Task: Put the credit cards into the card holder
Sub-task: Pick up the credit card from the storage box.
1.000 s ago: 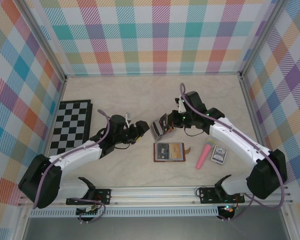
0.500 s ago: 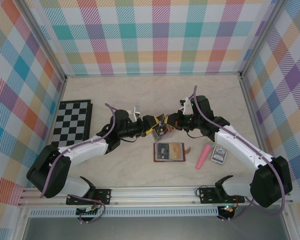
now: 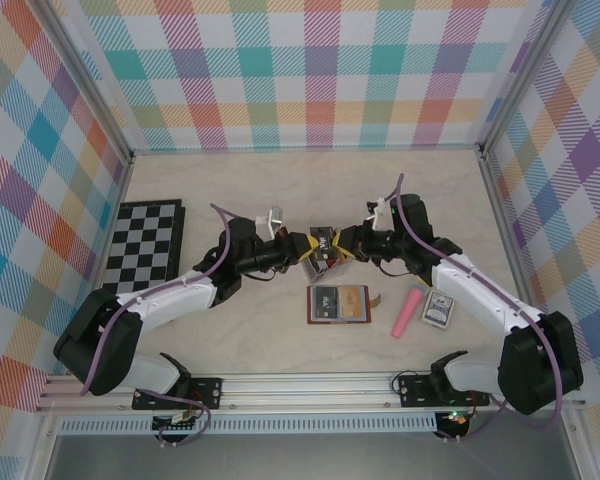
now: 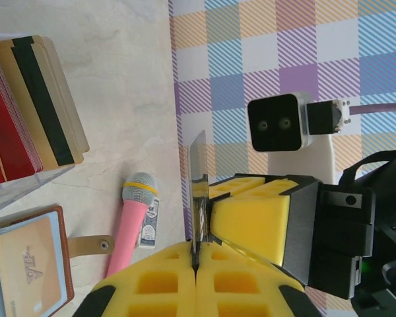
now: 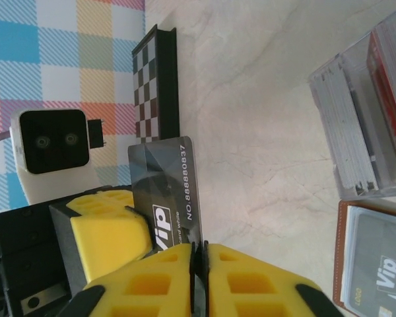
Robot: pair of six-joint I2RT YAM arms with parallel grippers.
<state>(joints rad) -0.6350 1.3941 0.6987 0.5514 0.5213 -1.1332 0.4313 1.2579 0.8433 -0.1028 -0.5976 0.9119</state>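
Note:
A dark VIP card (image 5: 168, 198) is held upright in the air, above the clear rack (image 3: 325, 264), with both grippers on it. My right gripper (image 5: 199, 247) is opening at the card's lower edge. From the opposite side my left gripper (image 4: 197, 254) is shut on the same card (image 4: 198, 191), which is edge-on there. The two grippers meet at mid-table, the left gripper (image 3: 305, 254) and the right gripper (image 3: 346, 245). More credit cards, red and gold ones, stand in the rack (image 4: 26, 112). The brown card holder (image 3: 338, 303) lies open in front, with cards in its slots.
A pink toy microphone (image 3: 410, 312) and a small deck box (image 3: 438, 308) lie right of the card holder. A folded chessboard (image 3: 145, 250) lies at the left. The holder's snap tab (image 4: 92, 246) sticks out towards the microphone.
My left gripper has reached rightwards and shut on the dark card that my right gripper was holding above the rack. The right arm has shifted slightly right.

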